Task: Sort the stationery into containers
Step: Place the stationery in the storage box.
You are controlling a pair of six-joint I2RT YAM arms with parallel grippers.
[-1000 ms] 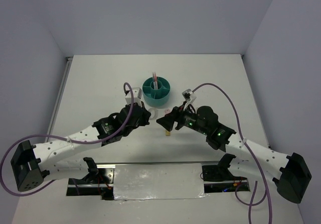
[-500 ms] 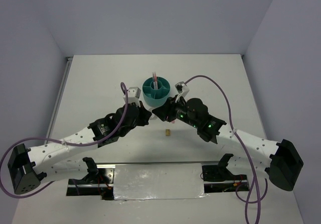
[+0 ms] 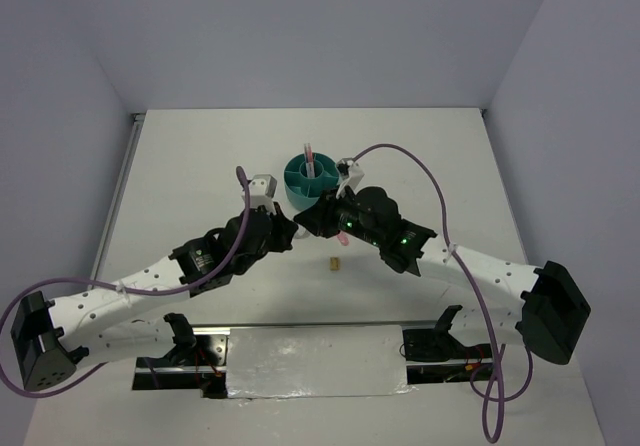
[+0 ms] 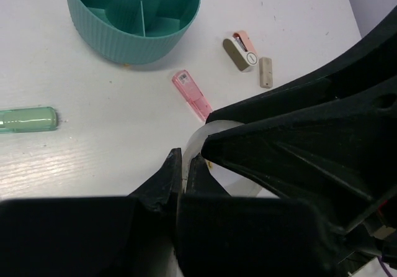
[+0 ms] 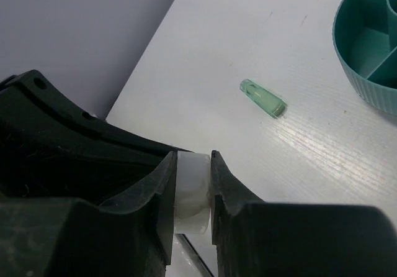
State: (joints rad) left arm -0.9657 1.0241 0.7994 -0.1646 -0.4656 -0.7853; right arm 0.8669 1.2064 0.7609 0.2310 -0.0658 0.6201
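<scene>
Both grippers meet on the clear tape ring [image 4: 203,131], just in front of the teal organiser [image 3: 311,188]. My left gripper [image 4: 184,156] is shut on the ring's thin wall. My right gripper [image 5: 192,156] is shut across the ring [image 5: 191,193], one jaw on each flat side. A pink-red pen [image 3: 309,159] stands in the organiser's central cup. On the table lie a mint-green capsule [image 4: 28,118], a pink eraser [image 4: 192,94], a pink-white piece [image 4: 242,51] and a beige piece [image 4: 265,72]. The tiny yellow block [image 3: 335,262] lies nearer the arm bases.
In the top view the two arms cross the middle of the white table [image 3: 190,166], wrists almost touching. Purple cables [image 3: 400,156] arch over each arm. Grey walls close in the left, far and right sides.
My right arm has swung left and away from the yellow block toward the left gripper, and its jaws have closed on the tape ring. The left gripper stayed shut on the ring.
</scene>
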